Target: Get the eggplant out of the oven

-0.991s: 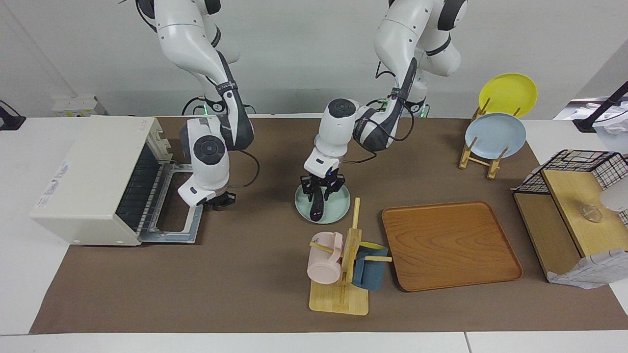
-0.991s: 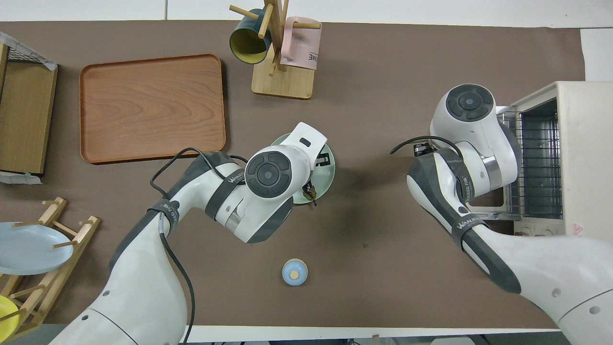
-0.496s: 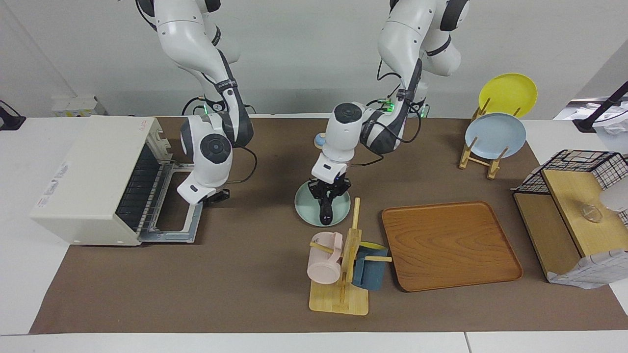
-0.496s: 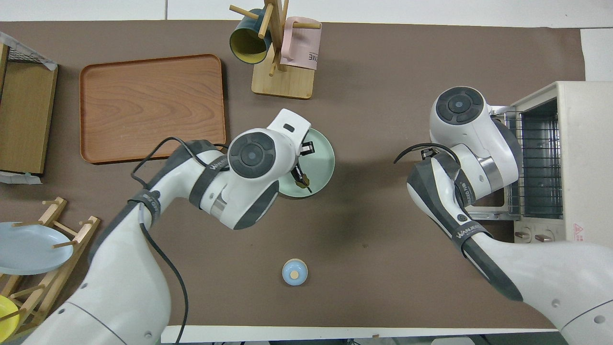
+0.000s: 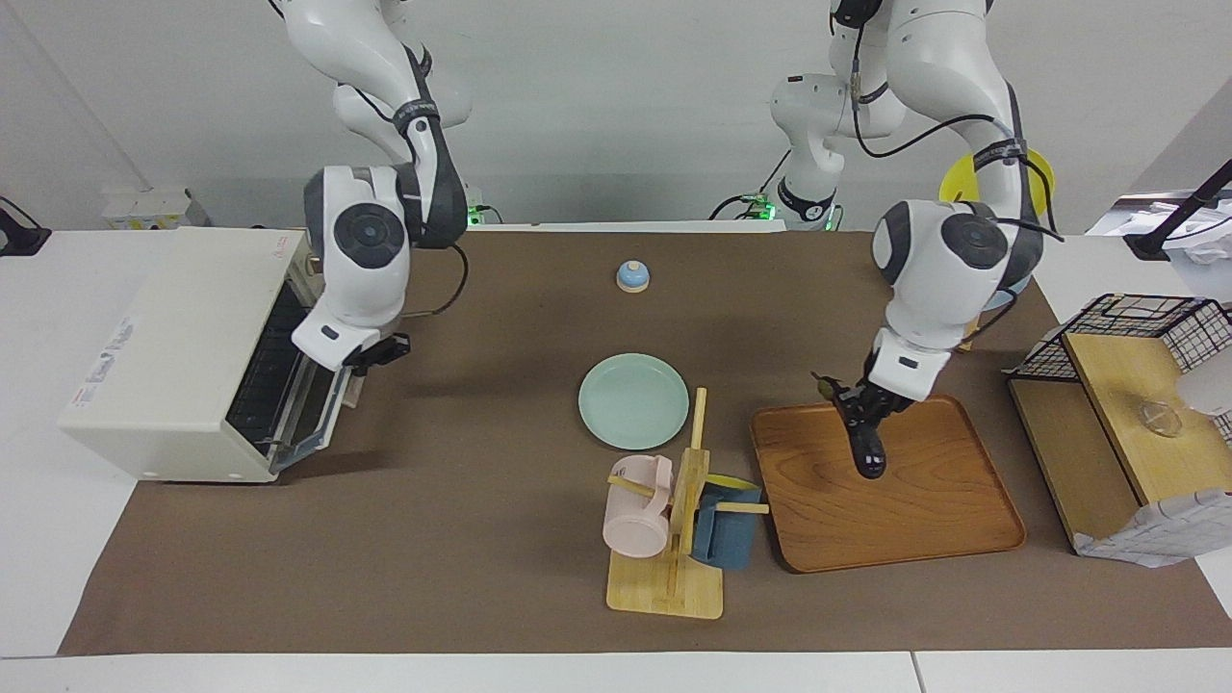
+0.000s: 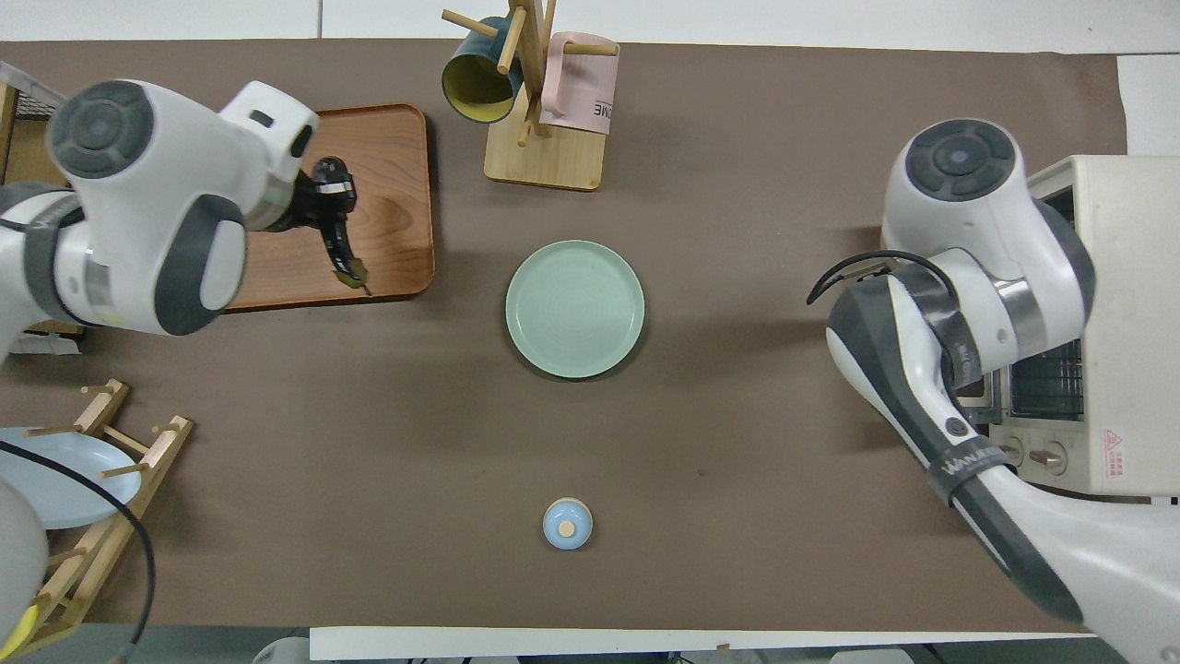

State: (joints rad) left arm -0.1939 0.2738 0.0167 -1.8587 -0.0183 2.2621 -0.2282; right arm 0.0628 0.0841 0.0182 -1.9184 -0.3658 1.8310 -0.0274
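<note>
The dark purple eggplant hangs from my left gripper, which is shut on it over the wooden tray; it is well above the tray's surface. In the overhead view the eggplant and left gripper are over the tray. The cream-white oven stands at the right arm's end of the table with its door tilted about halfway up. My right gripper is at the door's upper edge. The oven also shows in the overhead view.
An empty mint-green plate lies mid-table. A wooden mug rack with a pink and a blue mug stands farther from the robots. A small blue knob sits near the robots. A plate rack and a wire shelf stand at the left arm's end.
My left gripper has lifted the eggplant off the green plate and carried it over the wooden tray. My right gripper rose and the oven door swung from flat open to about halfway up.
</note>
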